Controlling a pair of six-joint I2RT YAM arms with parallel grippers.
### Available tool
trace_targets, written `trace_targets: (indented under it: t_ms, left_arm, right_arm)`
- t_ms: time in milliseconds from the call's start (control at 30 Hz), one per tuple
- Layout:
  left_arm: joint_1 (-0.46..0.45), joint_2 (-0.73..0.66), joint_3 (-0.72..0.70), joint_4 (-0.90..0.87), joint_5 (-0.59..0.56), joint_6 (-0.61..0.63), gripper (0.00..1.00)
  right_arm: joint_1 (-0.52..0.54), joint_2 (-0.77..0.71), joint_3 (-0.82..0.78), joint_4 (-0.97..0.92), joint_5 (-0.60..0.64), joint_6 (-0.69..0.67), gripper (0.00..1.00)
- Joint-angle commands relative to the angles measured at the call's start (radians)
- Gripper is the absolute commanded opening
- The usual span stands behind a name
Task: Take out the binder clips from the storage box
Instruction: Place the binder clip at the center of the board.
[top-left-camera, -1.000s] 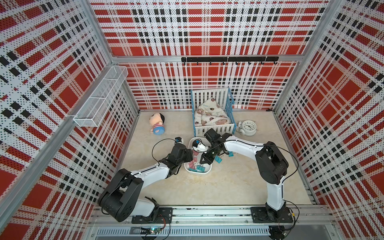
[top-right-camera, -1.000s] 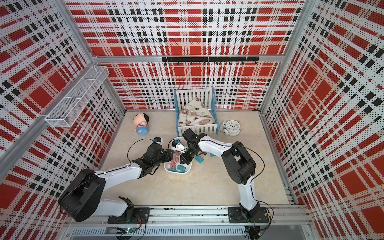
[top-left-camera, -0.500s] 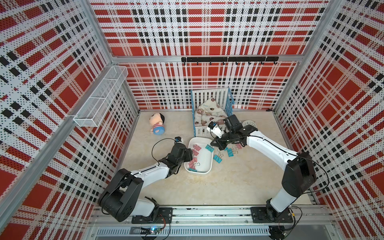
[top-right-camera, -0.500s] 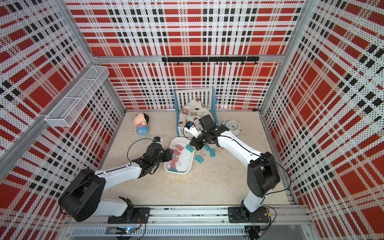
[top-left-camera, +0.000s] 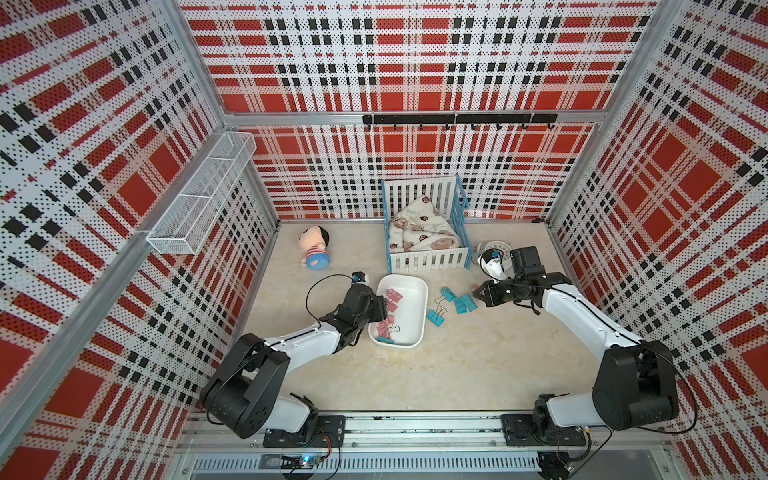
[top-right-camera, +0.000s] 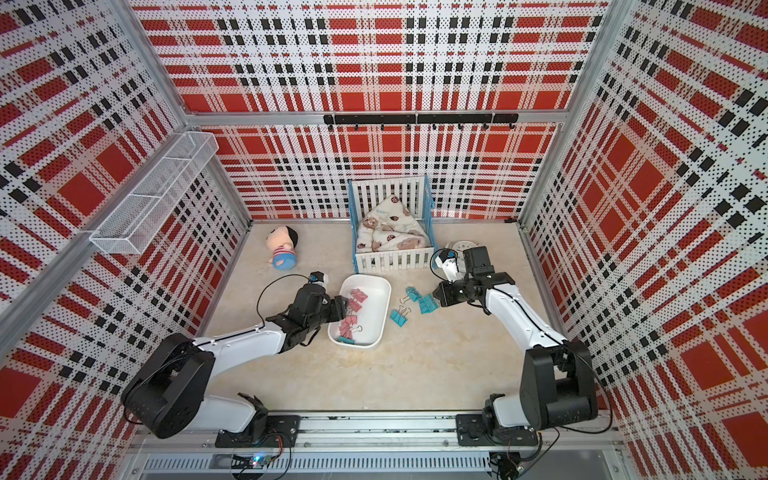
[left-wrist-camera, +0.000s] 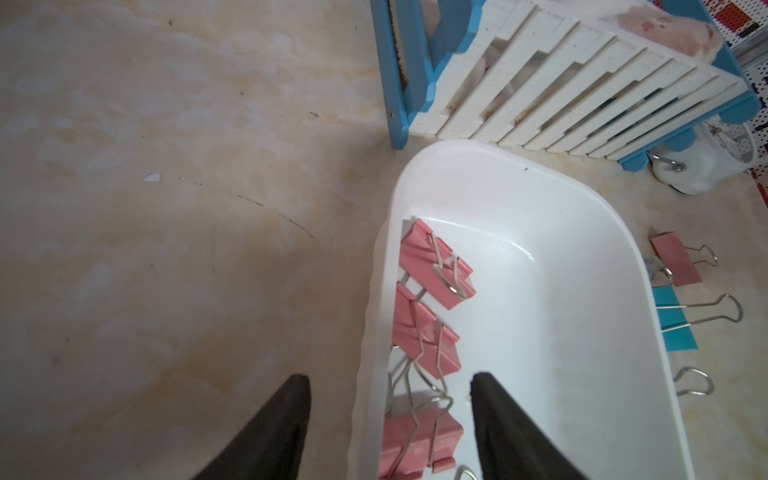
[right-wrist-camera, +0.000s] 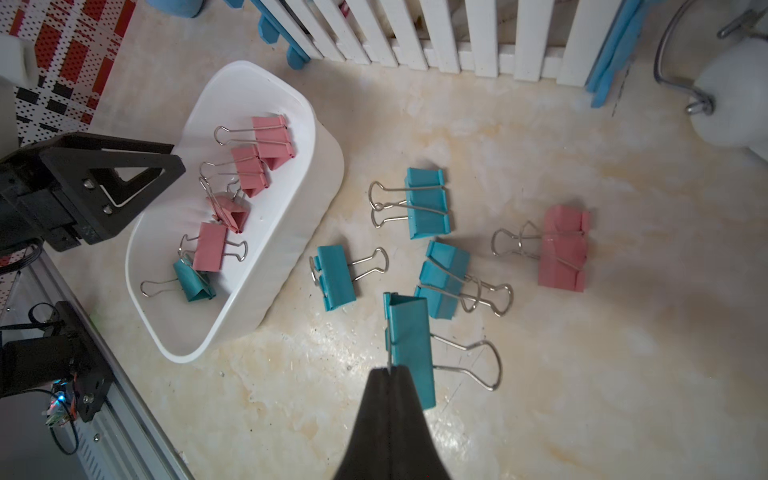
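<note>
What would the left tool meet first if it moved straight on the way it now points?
Probably the pink binder clips lying just ahead inside the storage box, by its near wall; depth is unclear.

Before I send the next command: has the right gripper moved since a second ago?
Yes. The right gripper has swung from over the box out past its rim, toward the clock, holding a teal clip.

White storage box (right-wrist-camera: 286, 241) sits flat, with four pink binder clips (right-wrist-camera: 272, 139) and one teal inside. Others lie beside it on the table (right-wrist-camera: 540, 374) — one teal clip (right-wrist-camera: 409, 345) is held up.
</note>
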Motion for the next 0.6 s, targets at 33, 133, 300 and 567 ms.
trace_targets:
  t_ms: [33,133,300,567]
  left_arm:
    - [0.003,0.023,0.032,0.011,0.018,0.017,0.67]
    - [0.001,0.031,0.033,0.015,0.02,0.017,0.67]
    - [0.0,0.046,0.032,0.015,0.018,0.018,0.67]
    - [0.002,0.08,0.055,0.021,0.02,0.026,0.67]
  right_arm:
    - [-0.004,-0.034,-0.042,0.03,-0.062,0.024,0.0]
    - [-0.004,-0.028,-0.079,0.047,-0.075,0.041,0.0]
    - [-0.004,0.007,-0.101,0.071,-0.082,0.072,0.0]
    - [-0.004,0.075,-0.138,0.12,-0.081,0.102,0.0]
